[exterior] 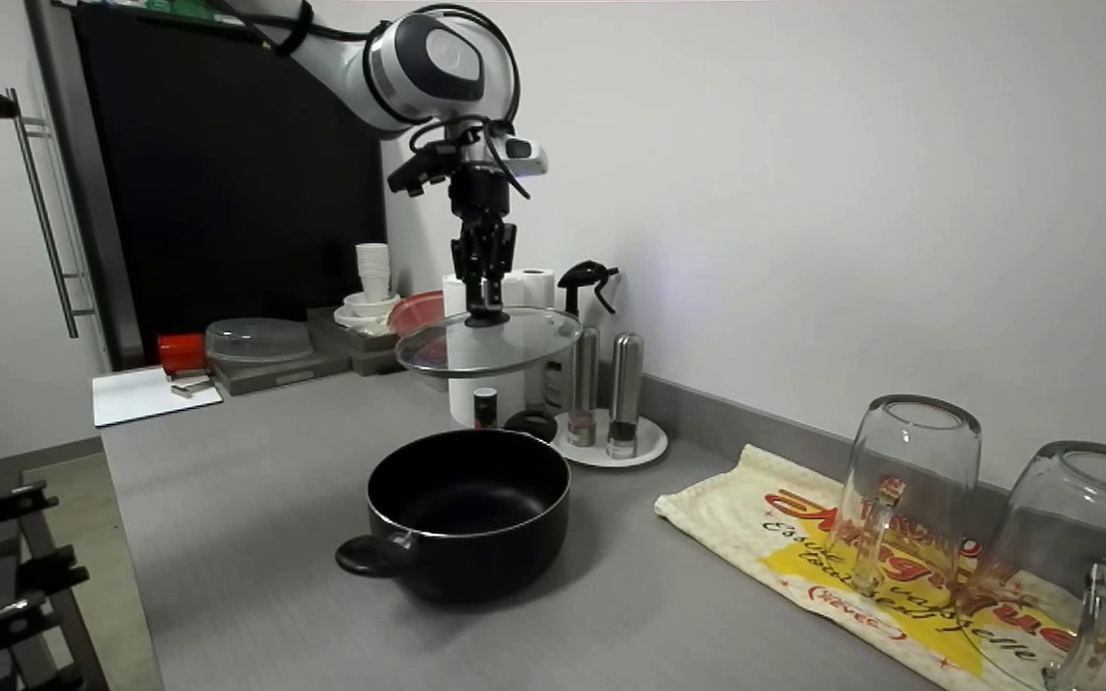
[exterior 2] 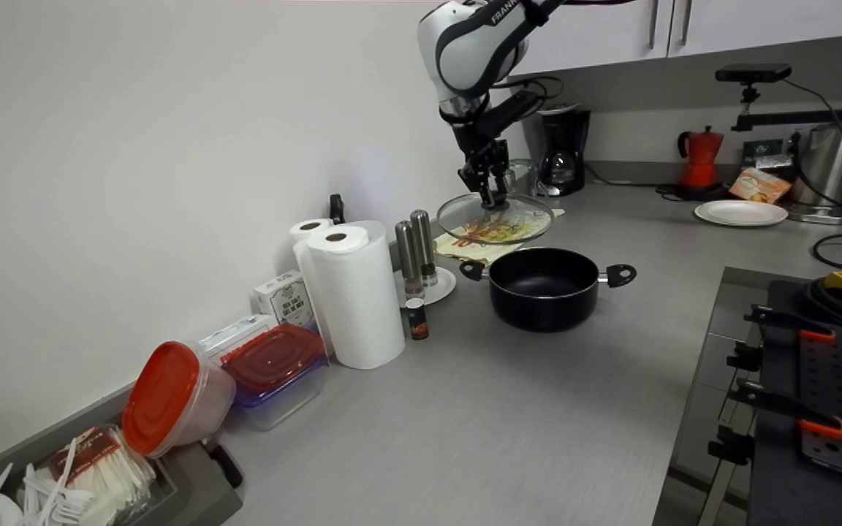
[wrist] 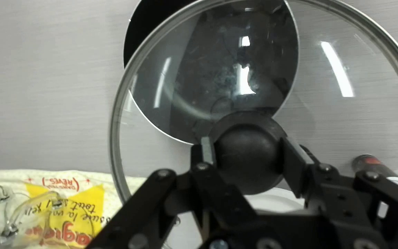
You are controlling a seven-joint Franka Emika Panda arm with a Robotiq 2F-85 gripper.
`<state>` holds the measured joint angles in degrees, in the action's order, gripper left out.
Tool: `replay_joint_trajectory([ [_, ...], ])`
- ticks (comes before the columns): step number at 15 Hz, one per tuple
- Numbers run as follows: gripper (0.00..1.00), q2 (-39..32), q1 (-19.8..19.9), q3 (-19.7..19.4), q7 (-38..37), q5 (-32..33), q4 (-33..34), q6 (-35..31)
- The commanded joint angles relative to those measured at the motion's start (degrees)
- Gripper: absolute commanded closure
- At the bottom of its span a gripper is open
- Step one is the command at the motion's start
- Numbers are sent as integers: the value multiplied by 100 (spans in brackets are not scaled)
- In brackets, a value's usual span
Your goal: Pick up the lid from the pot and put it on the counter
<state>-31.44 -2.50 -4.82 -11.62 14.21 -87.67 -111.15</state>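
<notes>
Smooth white wall (exterior: 851,192), white overhead cupboards (exterior 2: 596,36), pale floor (exterior: 97,528)

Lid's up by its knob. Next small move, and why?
I'd probably carry the lid sideways at this height until only counter shows beneath, before lowering. The gripper is closed on the knob, but the pot, white plate and small jar show through the glass in the wrist view; straight down might hit them.
</notes>
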Motion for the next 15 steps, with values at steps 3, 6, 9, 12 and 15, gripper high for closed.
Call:
replay_joint_trajectory([
  [3, 76, 78, -842, 423, 246, 566, 231, 306],
  [6, 76, -102, -1305, 695, 360, 791, 339, 339],
  [9, 76, -475, -1714, 877, 359, 959, 435, 263],
  [12, 76, -1124, -2079, 857, 153, 1153, 573, 134],
  [15, 76, -1771, -2307, 843, 170, 1179, 743, 119],
])
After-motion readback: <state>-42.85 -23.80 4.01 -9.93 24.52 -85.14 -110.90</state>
